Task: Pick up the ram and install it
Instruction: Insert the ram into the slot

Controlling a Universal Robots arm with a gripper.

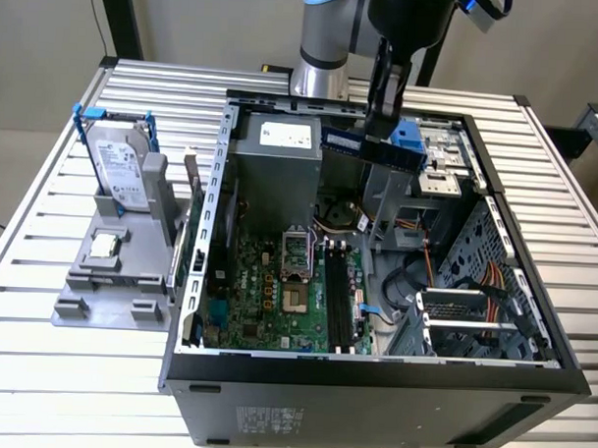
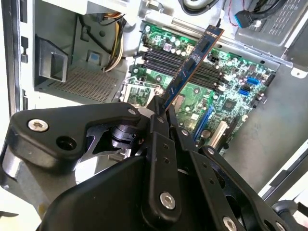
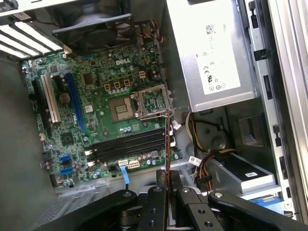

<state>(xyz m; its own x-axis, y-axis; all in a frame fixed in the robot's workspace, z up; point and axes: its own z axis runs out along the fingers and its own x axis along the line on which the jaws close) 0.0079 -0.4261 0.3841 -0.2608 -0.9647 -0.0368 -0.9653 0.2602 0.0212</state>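
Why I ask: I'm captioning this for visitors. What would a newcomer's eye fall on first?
First, the gripper holding the ram in the air above the open computer case. Next, the green motherboard with its long black slots lying bare inside, and the hard drive standing in a grey holder on the exterior view's left.

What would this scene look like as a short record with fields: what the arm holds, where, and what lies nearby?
held: thin dark-blue circuit-board ram stick, in the air above the open case
gripper: black metal gripper, shut on the stick
slots: long black memory slots on the green motherboard, empty
case: black tower computer case, on its side, open
set aside: silver hard drive with blue rails and small square silver processor chip, on a grey stand at the exterior view's left
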